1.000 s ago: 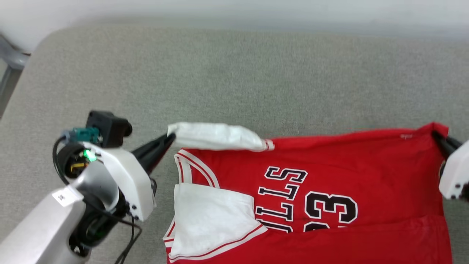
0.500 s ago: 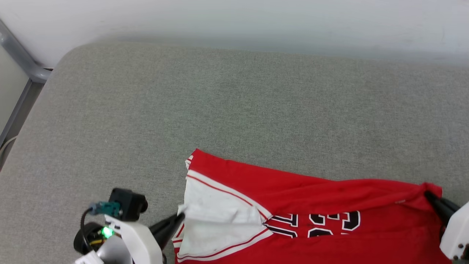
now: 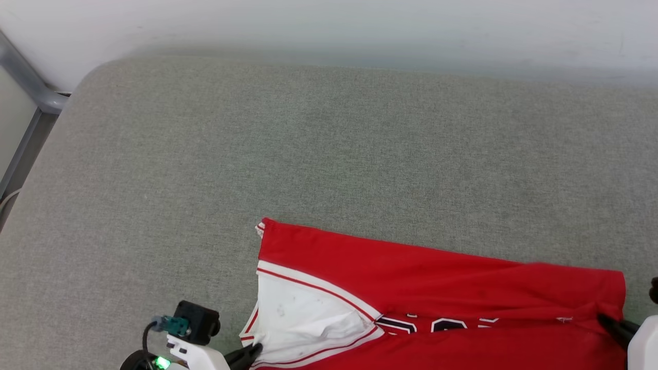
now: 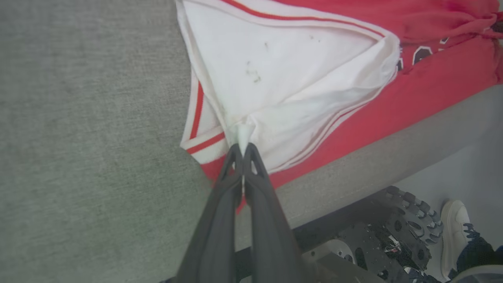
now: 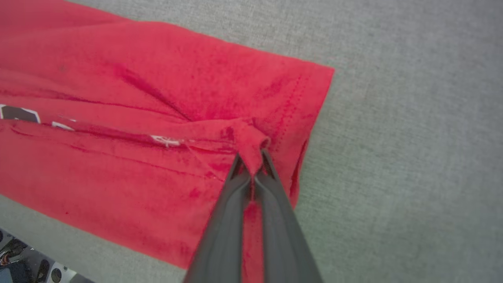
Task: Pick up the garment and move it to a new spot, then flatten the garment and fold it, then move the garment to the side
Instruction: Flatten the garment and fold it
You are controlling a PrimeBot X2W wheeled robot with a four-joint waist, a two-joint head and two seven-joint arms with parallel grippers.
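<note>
I have the red jersey-style shirt with white short sleeves (image 3: 437, 277) lying along the near edge of the grey fabric cushion (image 3: 329, 144), long axis running left to right across me. My left gripper (image 4: 243, 146) is clenched on white sleeve cloth at the left end, and my right gripper (image 5: 253, 159) is clamped on a bunched red corner at the right end. Nothing lies between shirt and far edge; a white shoe (image 4: 454, 232) stands on the floor below the near edge.

Wide bare cushion (image 3: 329, 144) lies open beyond the garment (image 3: 437, 267).
</note>
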